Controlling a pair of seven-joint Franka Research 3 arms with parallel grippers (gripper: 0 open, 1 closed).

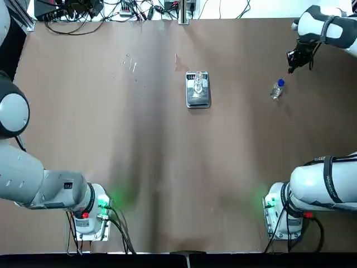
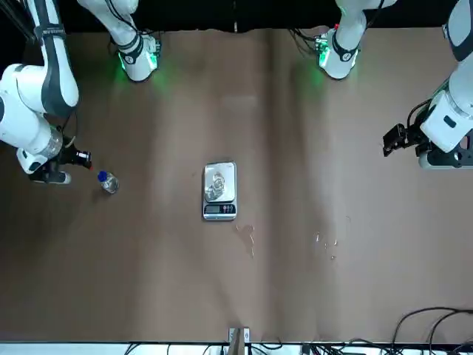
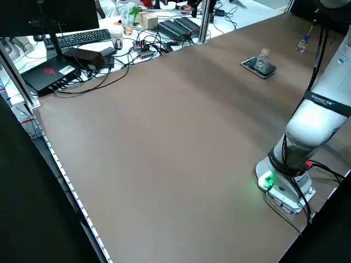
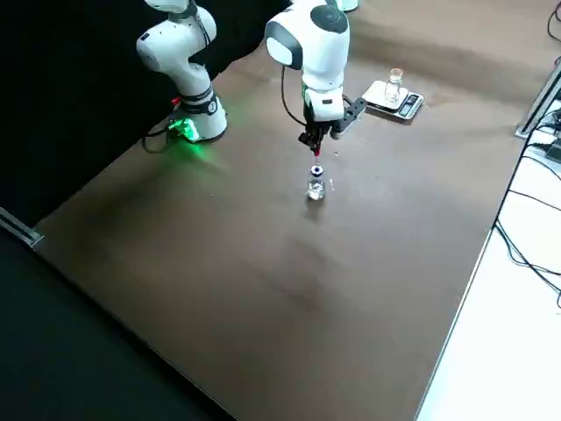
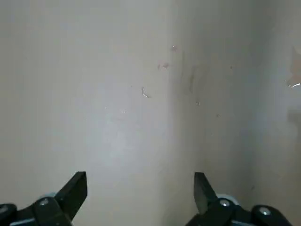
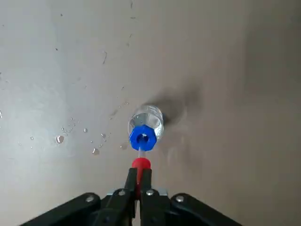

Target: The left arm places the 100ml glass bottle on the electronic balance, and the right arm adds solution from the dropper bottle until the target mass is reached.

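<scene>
With the 100ml glass bottle already standing on the electronic balance, the right gripper, clenched on the red dropper above the dropper bottle, has yet to dose; left gripper released, idle.

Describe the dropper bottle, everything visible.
The dropper bottle is small, clear, seemingly glass, with a blue cap and a hole in the cap's centre. It stands upright on the brown table, at the robot's right, far from the balance. The red-tipped dropper is out of it, pinched in the right gripper above the cap. Droplets lie on the table beside it. Nothing else touches it.
</scene>
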